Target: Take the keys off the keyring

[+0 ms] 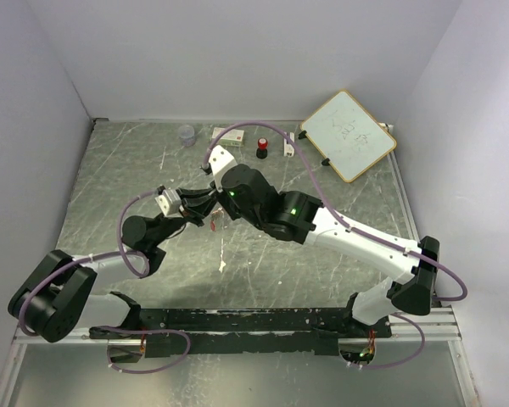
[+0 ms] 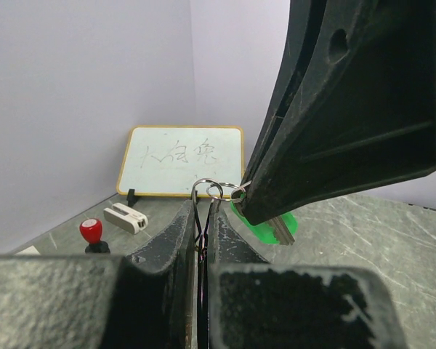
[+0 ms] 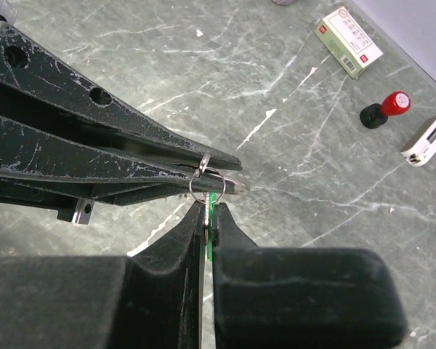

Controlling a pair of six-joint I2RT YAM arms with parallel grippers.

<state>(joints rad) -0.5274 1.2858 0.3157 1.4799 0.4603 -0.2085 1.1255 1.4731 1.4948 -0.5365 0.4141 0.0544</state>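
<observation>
The left gripper (image 2: 202, 222) is clamped on the keyring (image 3: 203, 182) over mid-table (image 3: 312, 182). Meeting it tip to tip, the right gripper (image 3: 207, 218) pinches the green key (image 2: 256, 224) hanging on that ring. Beyond stand a red-topped knob (image 2: 91, 233) and a whiteboard (image 2: 180, 161).

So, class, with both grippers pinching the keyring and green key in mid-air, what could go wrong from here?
The left gripper pinches only the thin keyring, so a pull might slip it free. The right gripper grips the green key at its fingertips; twisting could drop it onto the table.
</observation>
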